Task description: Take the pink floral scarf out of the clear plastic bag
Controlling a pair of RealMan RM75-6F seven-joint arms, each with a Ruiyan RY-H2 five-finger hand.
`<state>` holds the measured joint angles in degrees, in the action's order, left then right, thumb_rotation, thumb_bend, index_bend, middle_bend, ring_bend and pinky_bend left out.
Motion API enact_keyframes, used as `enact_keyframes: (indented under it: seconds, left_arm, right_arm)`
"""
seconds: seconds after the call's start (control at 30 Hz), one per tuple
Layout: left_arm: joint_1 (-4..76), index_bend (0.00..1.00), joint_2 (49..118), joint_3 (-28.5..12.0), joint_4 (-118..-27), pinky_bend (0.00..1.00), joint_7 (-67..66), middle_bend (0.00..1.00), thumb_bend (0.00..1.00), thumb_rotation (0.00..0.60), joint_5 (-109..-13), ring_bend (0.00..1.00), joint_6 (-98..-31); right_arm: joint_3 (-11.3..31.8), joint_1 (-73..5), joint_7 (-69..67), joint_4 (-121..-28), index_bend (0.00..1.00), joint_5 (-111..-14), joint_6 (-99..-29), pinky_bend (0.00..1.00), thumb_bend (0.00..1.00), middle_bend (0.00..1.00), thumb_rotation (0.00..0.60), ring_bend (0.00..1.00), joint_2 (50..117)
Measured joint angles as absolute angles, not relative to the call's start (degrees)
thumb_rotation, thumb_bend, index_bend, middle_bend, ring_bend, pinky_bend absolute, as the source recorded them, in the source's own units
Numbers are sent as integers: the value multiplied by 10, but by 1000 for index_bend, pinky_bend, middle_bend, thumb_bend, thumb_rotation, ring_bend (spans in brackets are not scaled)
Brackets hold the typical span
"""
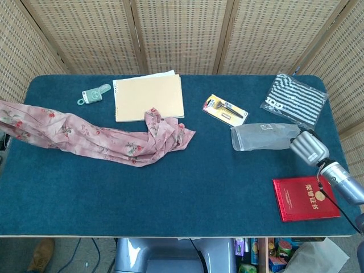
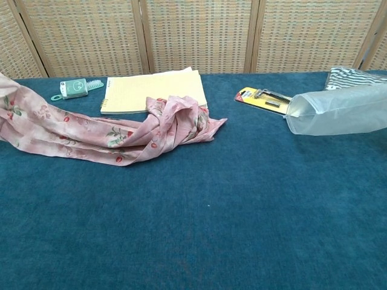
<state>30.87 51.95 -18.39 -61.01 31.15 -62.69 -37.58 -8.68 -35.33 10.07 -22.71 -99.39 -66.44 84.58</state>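
The right hand (image 1: 309, 148) holds the end of the clear bag (image 1: 263, 137). The scarf (image 1: 108, 139) lies on the counter (image 1: 216, 182), well apart from this hand.

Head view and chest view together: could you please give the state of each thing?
pink floral scarf: out of the bag, bunched on the table.
clear plastic bag: empty, held at one end.
right hand: grips the bag.
notebook: closed, flat.
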Motion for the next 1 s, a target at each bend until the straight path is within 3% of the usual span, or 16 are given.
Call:
enact_keyframes:
  seconds: [0.07, 0.23, 0.5, 0.77, 1.0]
  left_arm:
    - [309, 0, 519, -182, -624, 0, 312, 0, 69, 600, -638, 0, -380]
    - [303, 0, 513, -180, -662, 0, 313, 0, 55, 600, -656, 0, -410]
    - [274, 0, 477, -174, -757, 0, 283, 0, 29, 600, -674, 0, -480]
    - [214, 0, 451, -154, -860, 0, 250, 0, 30, 600, -711, 0, -600]
    - [140, 0, 471, -115, -922, 0, 176, 0, 40, 600, -749, 0, -724]
  right_arm:
    - [-70, -348, 117, -241, 0, -972, -657, 71, 0, 0, 600, 0, 847]
    - [-44, -337, 149, -314, 0, -944, -662, 36, 0, 0, 600, 0, 834]
    - [0, -292, 168, -488, 0, -904, -743, 0, 0, 0, 600, 0, 774]
    - [24, -232, 160, -665, 0, -882, -830, 0, 0, 0, 600, 0, 714]
    - [28, -173, 123, -761, 0, -879, -900, 0, 0, 0, 600, 0, 702]
